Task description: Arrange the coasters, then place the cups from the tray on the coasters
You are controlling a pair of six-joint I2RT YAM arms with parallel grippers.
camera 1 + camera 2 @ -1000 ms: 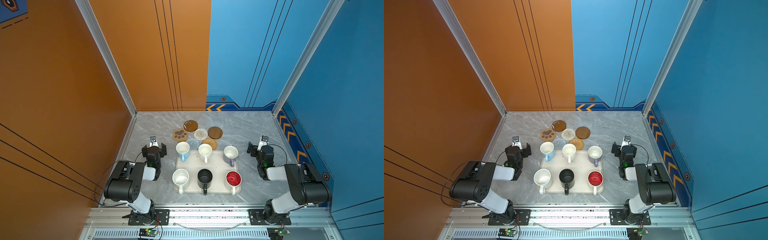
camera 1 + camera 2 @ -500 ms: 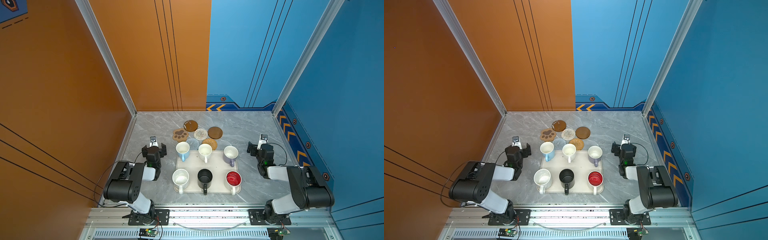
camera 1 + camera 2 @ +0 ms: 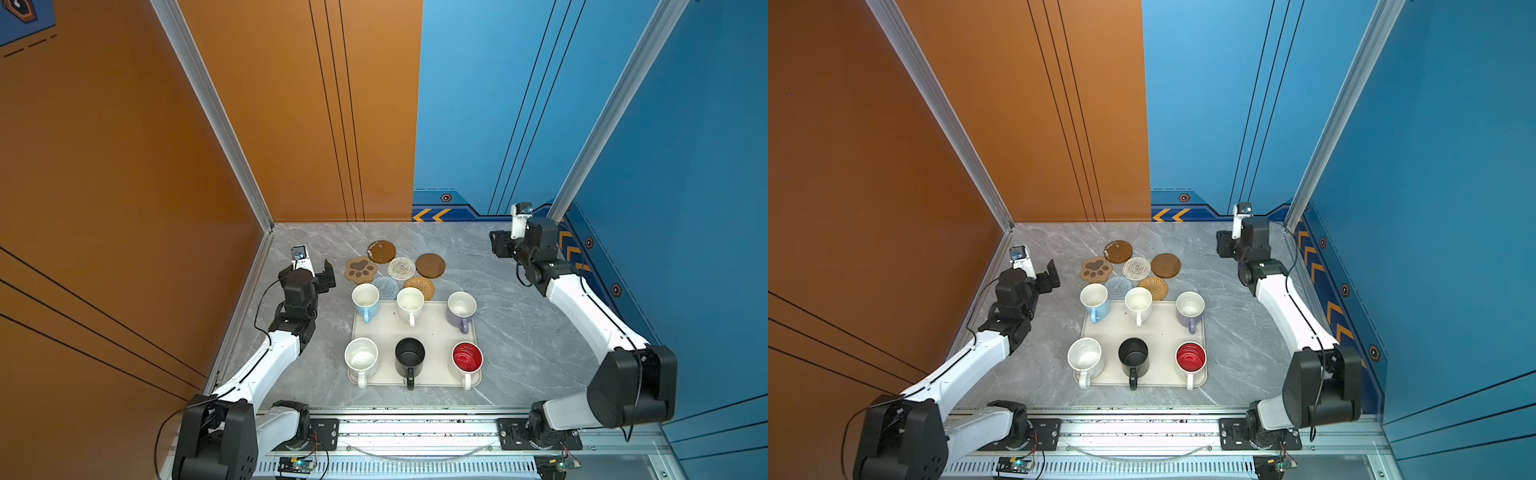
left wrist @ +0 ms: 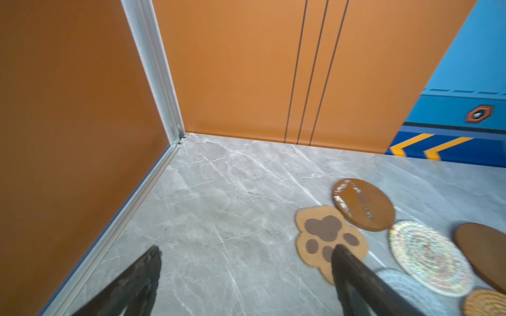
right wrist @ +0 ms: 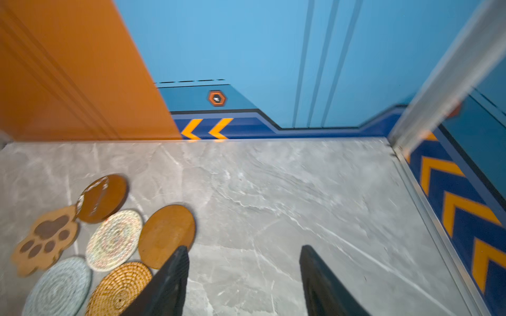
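the left claw (image 4: 246, 247) gapes wide and the right claw (image 5: 243, 247) is partly open and closing, both empty above the surface (image 3: 519, 332), the coasters (image 3: 401, 268) clustered just behind the tray (image 3: 434, 332) holding all six cups (image 3: 409, 353).

Arms (image 3: 266, 365) white-shelled, black joints, thin black cables (image 3: 256, 319), black tapered fingers (image 4: 353, 276)

The surface (image 3: 519, 332) is grey marble with pale veins. The tray (image 3: 434, 328) is plain cream-beige. On it stand a light blue cup (image 3: 365, 301), a cream-white cup (image 3: 410, 303), a lavender cup (image 3: 461, 308), a speckled white cup (image 3: 361, 357), a black cup (image 3: 409, 356) and a white cup (image 3: 467, 358) with a red inside. The streaked brown disc (image 3: 381, 251) has white marks near its rim, and the plain brown disc (image 3: 430, 265) is even. The tan paw coaster (image 3: 360, 269) has dark brown pads. The white woven coaster (image 3: 401, 268) is colour-flecked, the grey-blue coaster (image 3: 388, 284) is spiralled, and the golden rattan coaster (image 3: 422, 283) is ringed.
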